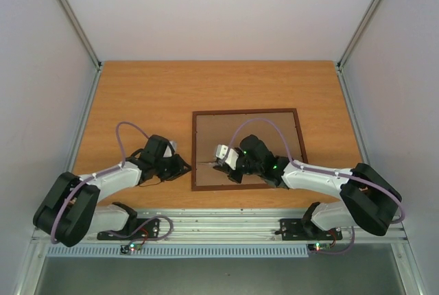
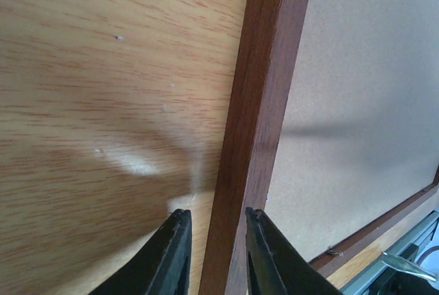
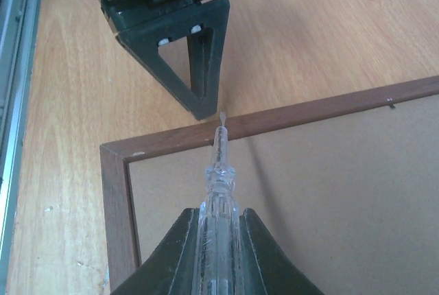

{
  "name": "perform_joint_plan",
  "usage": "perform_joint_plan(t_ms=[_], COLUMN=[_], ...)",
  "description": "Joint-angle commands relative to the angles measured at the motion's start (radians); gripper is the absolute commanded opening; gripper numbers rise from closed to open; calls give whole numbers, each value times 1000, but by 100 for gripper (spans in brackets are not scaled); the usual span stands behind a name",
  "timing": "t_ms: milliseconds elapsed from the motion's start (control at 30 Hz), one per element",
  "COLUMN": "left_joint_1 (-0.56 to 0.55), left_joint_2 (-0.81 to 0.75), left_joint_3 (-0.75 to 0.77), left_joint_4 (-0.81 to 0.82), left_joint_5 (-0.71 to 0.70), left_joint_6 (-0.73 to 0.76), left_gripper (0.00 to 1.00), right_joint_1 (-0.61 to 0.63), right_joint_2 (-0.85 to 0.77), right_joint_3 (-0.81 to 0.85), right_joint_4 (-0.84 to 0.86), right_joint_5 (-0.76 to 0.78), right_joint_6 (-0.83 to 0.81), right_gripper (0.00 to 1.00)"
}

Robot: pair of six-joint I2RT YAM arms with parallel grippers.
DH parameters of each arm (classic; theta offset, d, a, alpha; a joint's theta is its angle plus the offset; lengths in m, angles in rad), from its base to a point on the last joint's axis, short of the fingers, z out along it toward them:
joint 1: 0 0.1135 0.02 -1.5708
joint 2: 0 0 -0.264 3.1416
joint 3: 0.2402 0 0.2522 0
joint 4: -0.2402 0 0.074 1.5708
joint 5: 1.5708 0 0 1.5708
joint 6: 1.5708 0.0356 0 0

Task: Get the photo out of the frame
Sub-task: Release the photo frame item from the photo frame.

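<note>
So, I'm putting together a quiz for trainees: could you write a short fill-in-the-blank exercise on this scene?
1. The frame lies with its plain brown ___ facing up.
2. The left hand has one ___ beside and one above the frame's wooden rail.
3. The right hand is shut on a clear plastic tool whose tip points toward the ___ hand.

Missing words: back; finger; left.

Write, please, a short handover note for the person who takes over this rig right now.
Left tool: open, fingertips at the outer edge of the left rail of the thin reddish-brown wooden picture frame.
Right tool: shut on a clear pointed plastic stick, tip at that rail.
Frame lies face down on the table, plain brown back board in place; photo not visible.
Done: nothing out.
Left: open the back, remove the photo.
</note>
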Motion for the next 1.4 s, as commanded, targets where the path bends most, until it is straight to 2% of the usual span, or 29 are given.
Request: perform_joint_plan(t_ms=[0, 467, 1367], left_joint_1=[-3, -3, -3], left_joint_2=[20, 72, 95], left_joint_3=[25, 33, 29], left_joint_4=[67, 84, 95], left_joint_5=[28, 40, 52], left_joint_6=[-7, -5, -2], left_gripper=[24, 20, 18], right_joint_1=[-17, -18, -18], right_joint_2=[24, 74, 178], right_joint_3=[-11, 36, 94], right_joint_4=[102, -56, -17], right_joint_5=[-68, -48, -60], right_joint_6=[20, -29, -31], right_gripper=[1, 1, 1])
